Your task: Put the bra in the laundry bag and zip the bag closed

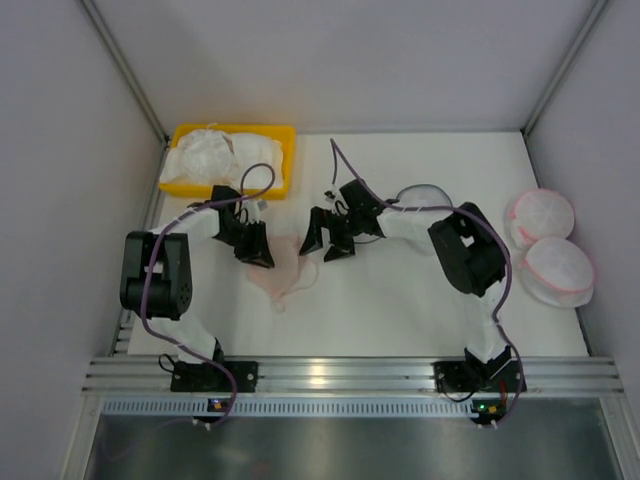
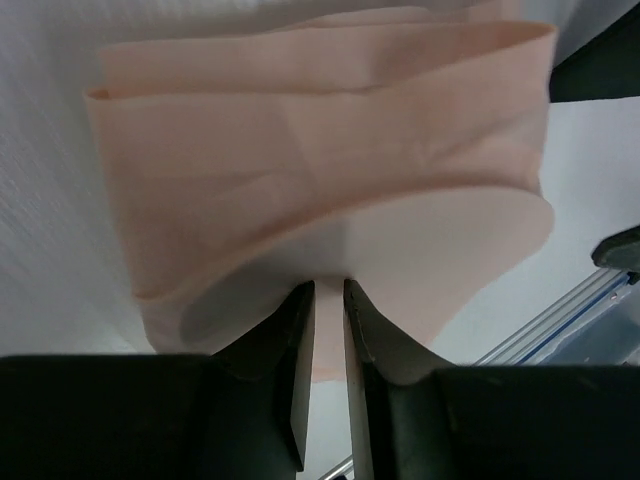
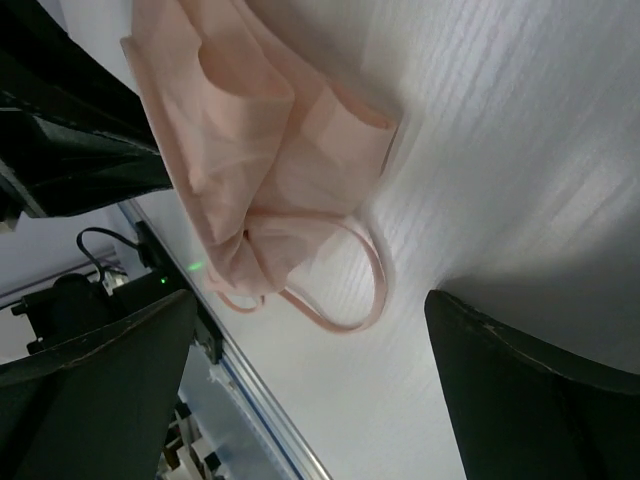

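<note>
1. The left gripper (image 2: 328, 300) has its jaws nearly together, just over the bra (image 2: 320, 170). The bra lies on the white table (image 1: 400, 300) between the arms, toward the left one.
2. It looks light, soft and floppy. I'd judge the padded cup edge the safest hold, since the thin strap (image 3: 375, 270) could slip or snag.
3. Just beside it, the right gripper (image 3: 310, 310) hangs with its jaws spread wide, empty.
4. Farther back, the laundry bag (image 1: 425, 192) is half hidden behind the right arm. I can't tell whether its zipper is open.
</note>
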